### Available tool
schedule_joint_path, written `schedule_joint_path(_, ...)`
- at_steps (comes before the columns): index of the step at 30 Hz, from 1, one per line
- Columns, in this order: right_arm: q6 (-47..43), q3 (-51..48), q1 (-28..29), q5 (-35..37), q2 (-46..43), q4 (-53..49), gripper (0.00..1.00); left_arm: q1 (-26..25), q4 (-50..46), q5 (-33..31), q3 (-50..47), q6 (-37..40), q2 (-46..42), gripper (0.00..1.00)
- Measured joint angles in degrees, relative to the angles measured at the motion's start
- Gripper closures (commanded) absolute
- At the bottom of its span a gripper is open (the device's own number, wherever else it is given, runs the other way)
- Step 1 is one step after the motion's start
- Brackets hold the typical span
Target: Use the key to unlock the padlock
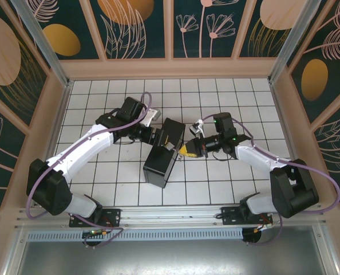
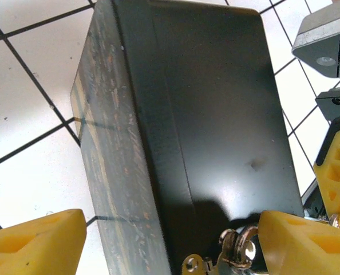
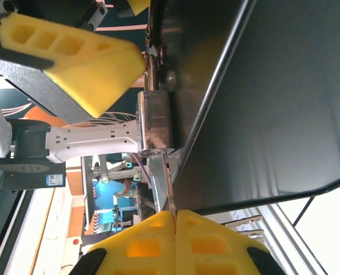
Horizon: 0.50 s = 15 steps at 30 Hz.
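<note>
**Key at the lock, almost time to turn**

My right gripper (image 3: 174, 220) is pinched tight on the thin key (image 3: 169, 183). The key points straight out from my fingertips to the bottom of the little padlock (image 3: 154, 123) just ahead. I cannot tell how deep it is in. The padlock hangs on the edge of the black box (image 3: 261, 103). My left gripper (image 2: 170, 240) is spread wide by the box, close to the padlock. The box lies on the bench (image 1: 118, 183). I think this is the key-goes-in step. Next I should push it all the way in, then turn it gently while my left gripper steadies the box.
</note>
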Motion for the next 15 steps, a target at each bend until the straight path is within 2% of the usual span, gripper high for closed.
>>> schedule_joint_path(15, 0.94, -0.37, 0.00, 0.07, -1.05, 1.40, 1.00, -0.22, -0.04, -1.09, 0.33, -0.66, 0.02, 0.22)
